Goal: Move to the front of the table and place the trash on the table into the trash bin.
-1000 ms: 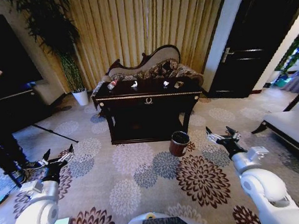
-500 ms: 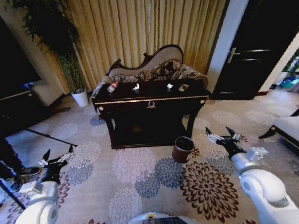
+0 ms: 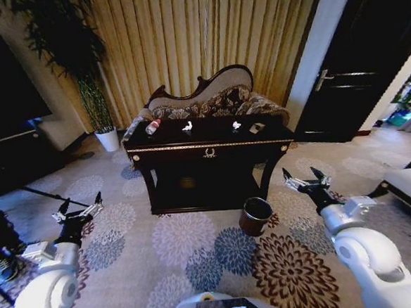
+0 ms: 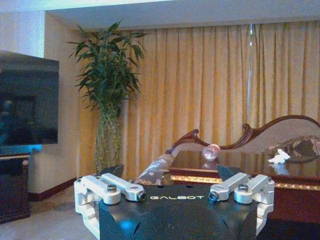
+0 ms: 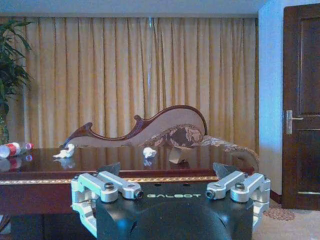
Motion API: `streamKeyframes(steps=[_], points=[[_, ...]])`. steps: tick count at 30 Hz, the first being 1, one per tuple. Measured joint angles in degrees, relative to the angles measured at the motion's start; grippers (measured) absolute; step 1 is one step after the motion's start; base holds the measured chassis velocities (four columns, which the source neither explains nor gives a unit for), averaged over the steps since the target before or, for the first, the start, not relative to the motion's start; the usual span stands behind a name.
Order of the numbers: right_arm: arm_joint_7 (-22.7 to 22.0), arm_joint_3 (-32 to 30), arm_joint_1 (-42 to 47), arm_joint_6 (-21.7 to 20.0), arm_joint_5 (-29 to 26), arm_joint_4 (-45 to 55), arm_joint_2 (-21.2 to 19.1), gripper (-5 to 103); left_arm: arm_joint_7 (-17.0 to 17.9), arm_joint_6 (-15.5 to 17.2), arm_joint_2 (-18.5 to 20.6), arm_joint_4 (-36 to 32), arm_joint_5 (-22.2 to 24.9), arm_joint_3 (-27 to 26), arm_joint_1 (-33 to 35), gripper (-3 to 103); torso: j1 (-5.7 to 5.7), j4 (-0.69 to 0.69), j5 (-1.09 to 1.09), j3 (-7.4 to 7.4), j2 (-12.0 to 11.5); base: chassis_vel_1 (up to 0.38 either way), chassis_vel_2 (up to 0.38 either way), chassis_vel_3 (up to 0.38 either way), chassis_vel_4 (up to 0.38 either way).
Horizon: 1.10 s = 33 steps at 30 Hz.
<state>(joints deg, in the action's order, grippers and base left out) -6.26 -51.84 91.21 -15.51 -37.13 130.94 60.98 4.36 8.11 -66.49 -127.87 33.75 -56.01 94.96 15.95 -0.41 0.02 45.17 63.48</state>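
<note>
Golden curtains hang across the back of the room in the head view, with a carved sofa (image 3: 209, 101) before them and the dark glossy bench (image 3: 208, 145) at the centre of the frame. Along the bench top lie a bottle with a red label (image 3: 152, 127) at its left end, a white paper scrap (image 3: 187, 128) near the middle, a second paper scrap (image 3: 236, 126) right of it, and a small dark piece (image 3: 257, 128) farthest right. On the patterned carpet just below the bench's right front leg stands the trash bin (image 3: 256, 216), reddish-brown with a black inside. At lower left the left end effector (image 3: 78, 213) hovers over the carpet with its fingers spread apart; at right the right end effector (image 3: 306, 182) hangs likewise spread, just right of the bin. A potted plant (image 3: 92, 98) fills the upper left corner, and a dark door (image 3: 368, 58) the upper right.

From the left wrist view, the left end effector (image 4: 169, 172) sits at the bottom edge, fingers apart and holding nothing. Beyond it the bottle (image 4: 210, 151) rests at centre right on the bench (image 4: 240, 167), with a paper scrap (image 4: 279, 157) at the right.

From the right wrist view, the right end effector (image 5: 167, 170) is at the bottom, also apart. The bench (image 5: 100, 162) spans the middle, the bottle (image 5: 12, 149) at the left edge, one scrap (image 5: 65, 151) beside it, another (image 5: 149, 152) at centre, and the small piece (image 5: 175, 155) just right of that.
</note>
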Motion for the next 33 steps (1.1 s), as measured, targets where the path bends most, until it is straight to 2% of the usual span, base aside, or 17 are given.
streamKeyframes(steps=[4,12,15,21,33], points=[[-0.01,-0.01,-0.02,-0.02,-0.01,-0.10,0.00,100,-0.04,0.07,0.06,-0.05,0.02,0.14,-0.10,100,0.00,-0.01,-0.06,0.00,0.00,-0.182,0.156,0.163,-0.175],[-0.01,0.23,-0.20,-0.05,0.04,-0.38,0.02,100,-0.16,0.06,-0.20,-0.23,-0.14,0.12,0.22,100,0.00,0.03,0.00,0.00,0.00,-0.176,0.190,0.203,-0.166],[-0.01,0.27,-0.22,-0.06,0.06,-0.39,0.08,100,-0.19,0.04,-0.24,-0.41,-0.14,-0.03,0.31,100,0.00,-0.02,-0.01,0.00,0.00,-0.195,0.149,0.187,-0.169],[-0.01,0.32,-0.12,-0.07,0.12,-0.39,0.16,100,-0.19,0.01,-0.47,-0.66,-0.16,-0.07,0.43,100,0.00,0.00,-0.04,0.00,0.00,-0.189,0.174,0.163,-0.198],[0.06,0.96,0.25,-0.07,1.74,0.26,0.89,100,0.95,1.76,-1.00,-2.04,-0.77,0.35,0.31,100,0.00,0.00,-0.03,0.00,0.00,-0.188,0.184,0.181,-0.176]])
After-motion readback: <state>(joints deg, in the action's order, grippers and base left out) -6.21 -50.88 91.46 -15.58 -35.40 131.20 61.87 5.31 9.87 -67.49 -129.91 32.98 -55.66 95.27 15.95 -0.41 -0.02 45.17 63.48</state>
